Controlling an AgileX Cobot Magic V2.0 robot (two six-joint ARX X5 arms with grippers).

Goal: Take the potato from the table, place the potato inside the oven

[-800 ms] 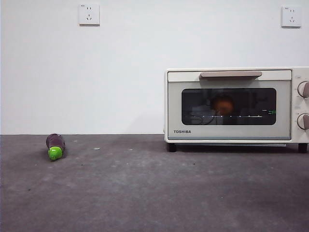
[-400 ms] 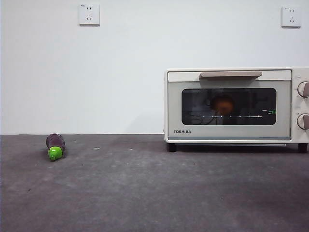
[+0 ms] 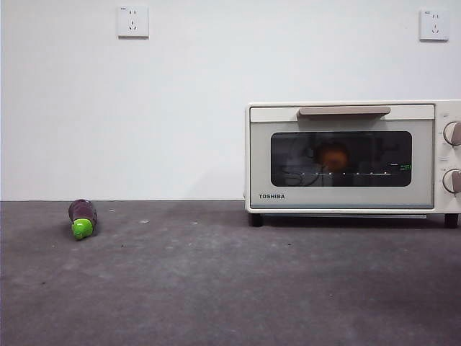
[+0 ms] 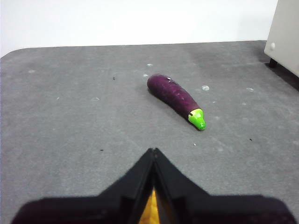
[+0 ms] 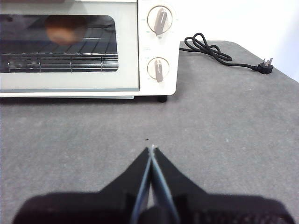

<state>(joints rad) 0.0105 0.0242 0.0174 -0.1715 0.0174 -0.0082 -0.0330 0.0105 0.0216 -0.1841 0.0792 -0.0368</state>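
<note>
The scene matches the earlier frames: nothing moves. The potato point(image 3: 333, 156) sits on the rack inside the oven point(image 3: 346, 157), door closed. Left gripper point(image 4: 153, 154) and right gripper point(image 5: 152, 150) are clenched, empty, withdrawn over the table point(image 3: 216, 288). Judged: task complete.

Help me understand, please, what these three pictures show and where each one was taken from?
This is a two-armed robot at a table. One picture looks level across the table from the front; the other two come from cameras on the arms' wrists. The left end effector and the right end effector are both shut and hold nothing. A toaster oven stands with its door closed, and the potato shows through the glass on the wire rack. An eggplant lies on the table, and the unplugged power cord lies beside the oven.
</note>
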